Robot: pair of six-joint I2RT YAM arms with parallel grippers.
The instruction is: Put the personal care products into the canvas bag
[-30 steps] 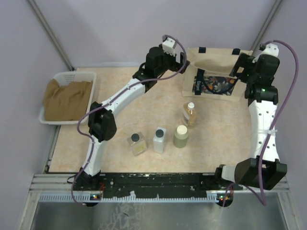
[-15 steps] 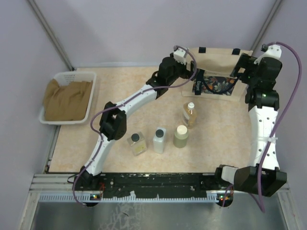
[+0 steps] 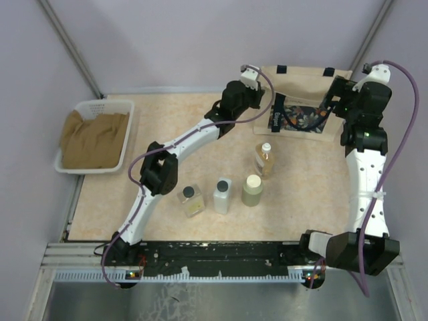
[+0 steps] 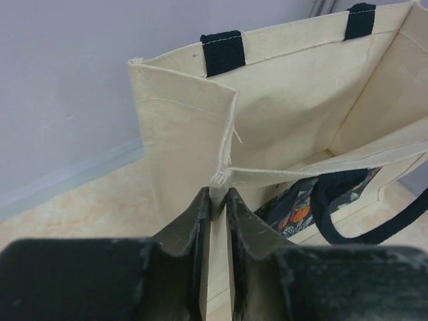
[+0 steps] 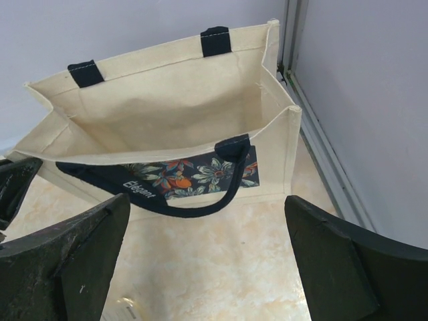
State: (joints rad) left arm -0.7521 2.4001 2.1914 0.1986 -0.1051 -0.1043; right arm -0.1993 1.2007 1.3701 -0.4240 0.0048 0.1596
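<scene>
The canvas bag (image 3: 301,83) stands open at the back right, its floral panel facing the arms. My left gripper (image 3: 267,105) is at the bag's left front corner. In the left wrist view the left gripper (image 4: 219,195) is shut on the bag's (image 4: 281,100) rim fabric. My right gripper (image 3: 332,100) hangs open at the bag's right front, nothing between its fingers; the right wrist view looks down into the bag (image 5: 167,107). The four products stand on the table: amber bottle (image 3: 264,160), olive-green bottle (image 3: 252,190), white bottle (image 3: 222,195), clear square bottle (image 3: 191,200).
A white plastic basket (image 3: 127,107) with brown cloth (image 3: 93,137) sits at the left edge of the table. Walls close in behind the bag and on both sides. The bag's navy handle (image 5: 221,194) droops over its front panel.
The left arm has swung right to the bag's left front corner and its jaws have closed on the rim. The right arm shifted slightly; the bottles have not moved.
</scene>
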